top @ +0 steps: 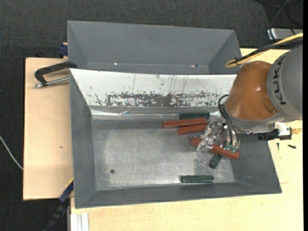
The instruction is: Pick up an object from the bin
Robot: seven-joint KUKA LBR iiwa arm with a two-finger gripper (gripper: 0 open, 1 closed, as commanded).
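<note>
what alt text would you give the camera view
The arm's gripper sits at the right of a grey metal bin, among red-brown bars and a dark green stick. Another green stick lies apart near the front wall.

Dark green bar (197, 179), red-brown sticks (185, 124)

The arm (293, 81) comes in from the right edge of the scene as a thick grey link with dark lettering on its side. Ahead of that link sits a rounded orange cover (250, 97), which bulges toward the left and narrows down to the wrist (240, 123). Thin black cables (222, 108) loop off the cover's left side and run down to the metal head. The wrist is bent down and to the left. The jaws hang low in the right part of the scene, about midway between far and near, below and left of the cover. A small pale fitting (282, 129) juts from the arm's near side.
</note>
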